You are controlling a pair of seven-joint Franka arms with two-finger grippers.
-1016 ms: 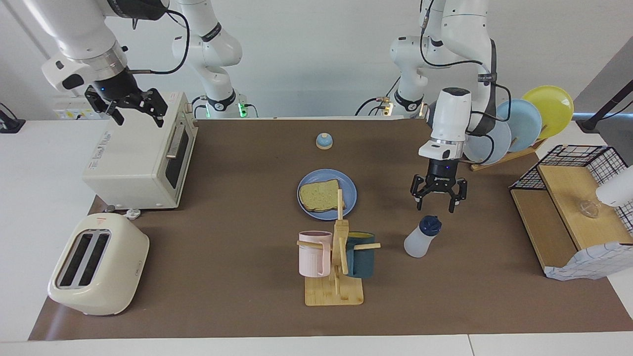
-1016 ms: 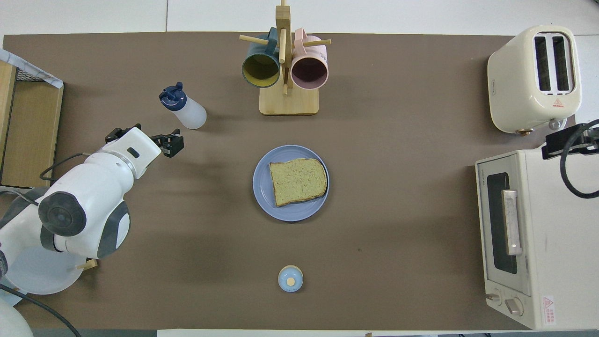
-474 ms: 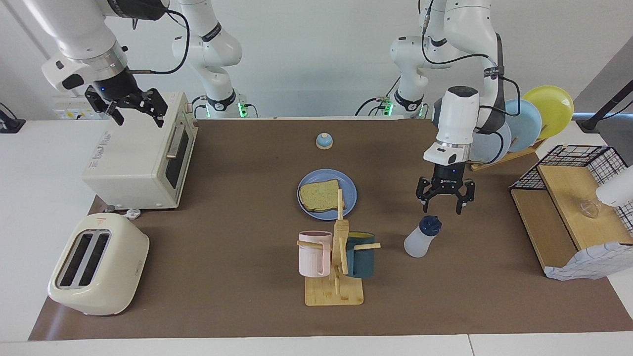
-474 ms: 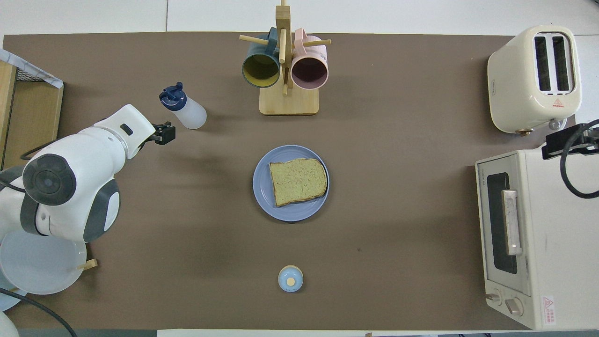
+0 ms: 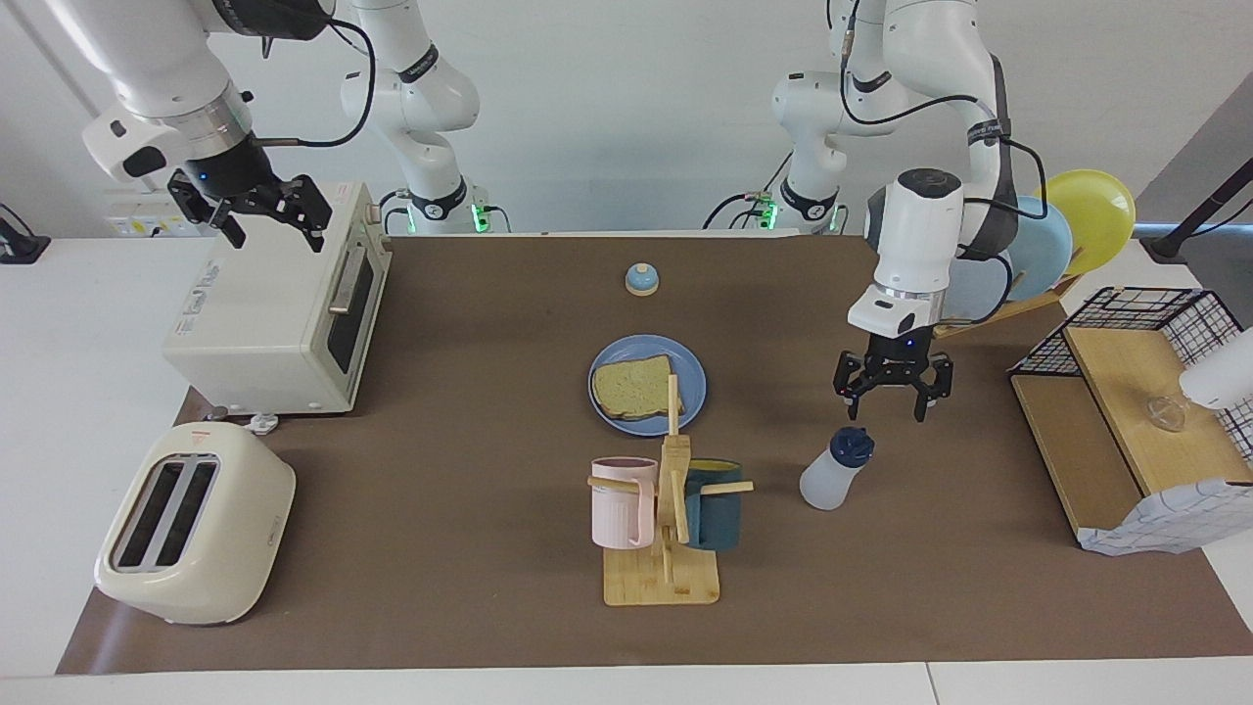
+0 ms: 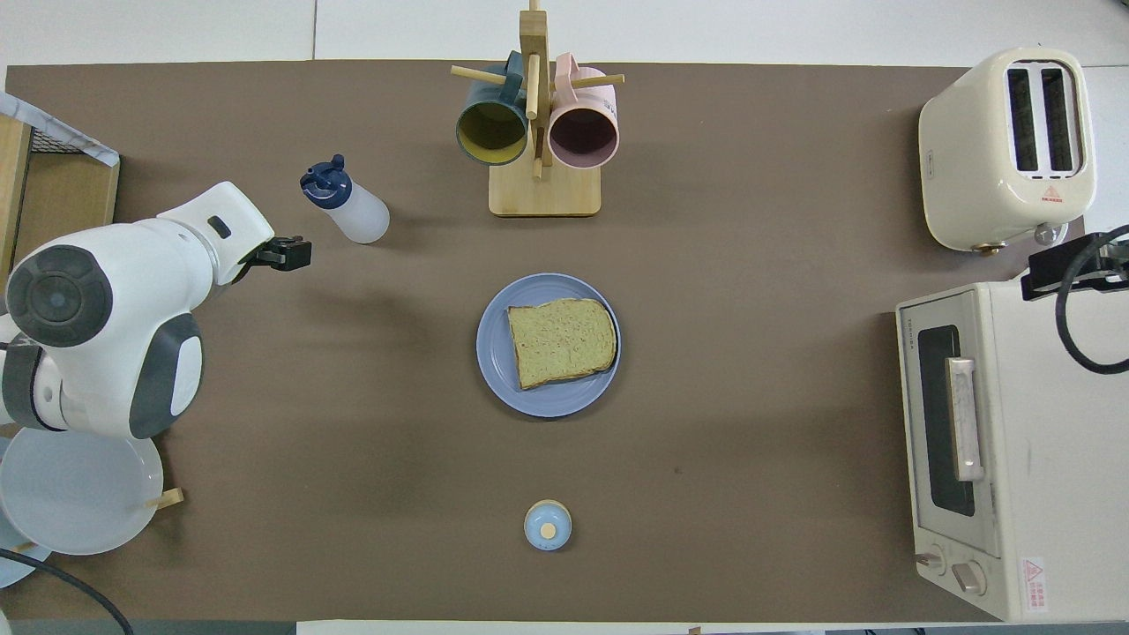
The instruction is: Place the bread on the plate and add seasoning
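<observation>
The bread (image 5: 634, 389) (image 6: 561, 341) lies flat on the round blue plate (image 5: 694, 378) (image 6: 494, 353) at the middle of the mat. The seasoning (image 5: 832, 472) (image 6: 348, 205), a whitish bottle with a navy cap, stands on the mat farther from the robots than the plate, toward the left arm's end. My left gripper (image 5: 889, 401) (image 6: 284, 255) hangs open and empty above the mat, beside the bottle and not touching it. My right gripper (image 5: 274, 233) waits open and empty over the toaster oven (image 5: 274, 304).
A wooden mug rack (image 5: 666, 519) with a pink and a teal mug stands just past the plate. A small bell (image 5: 641, 280) sits near the robots. A cream toaster (image 5: 191, 524), a rack of upright plates (image 5: 1057, 235) and a wire-and-wood shelf (image 5: 1136, 411) line the table's ends.
My left gripper has drifted toward the left arm's end of the table, away from the plate, still open. The right arm, bread, plate and bottle have not moved.
</observation>
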